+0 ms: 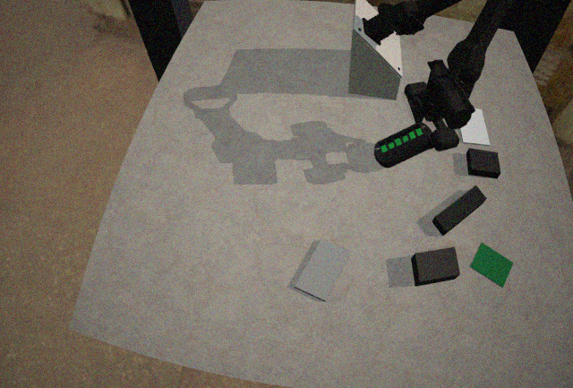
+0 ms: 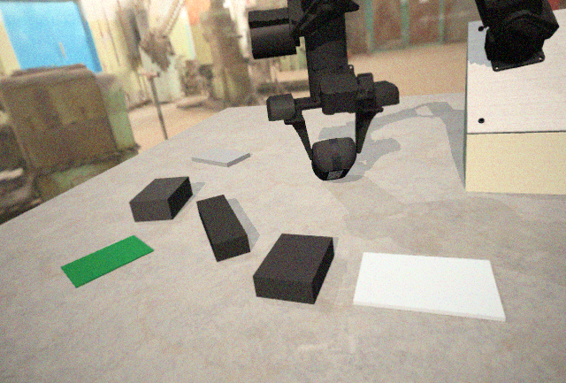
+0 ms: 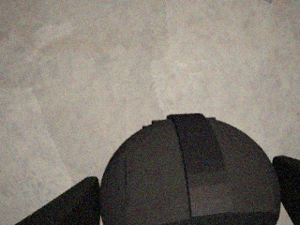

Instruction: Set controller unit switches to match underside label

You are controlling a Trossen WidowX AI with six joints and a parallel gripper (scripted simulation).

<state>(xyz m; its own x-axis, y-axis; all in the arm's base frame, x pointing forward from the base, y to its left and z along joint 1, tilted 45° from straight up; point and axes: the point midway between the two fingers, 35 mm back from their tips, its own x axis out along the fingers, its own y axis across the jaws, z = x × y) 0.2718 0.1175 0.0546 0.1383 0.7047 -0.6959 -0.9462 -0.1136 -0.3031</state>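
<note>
The dark grey controller unit [image 1: 401,144] is between my gripper's [image 1: 432,135] fingers at its right end. Its row of green rocker switches faces up and toward the top camera. In the exterior view the unit [image 2: 333,157] hangs end-on between the two fingers [image 2: 331,148]. It is rolled so that a small patch of the label shows at its lower edge, right at the bench surface. I cannot tell whether it touches the bench. In the wrist view the rounded unit [image 3: 187,194] fills the lower middle, with a finger on each side. The label squares are too small to read.
A tall pale box [image 1: 372,57] stands behind the unit. A white plate [image 1: 474,127] and a dark block [image 1: 483,162] lie close on the right. Further toward the front are a long dark block [image 1: 458,210], another dark block [image 1: 434,265], a green plate [image 1: 491,264] and a grey plate [image 1: 322,269].
</note>
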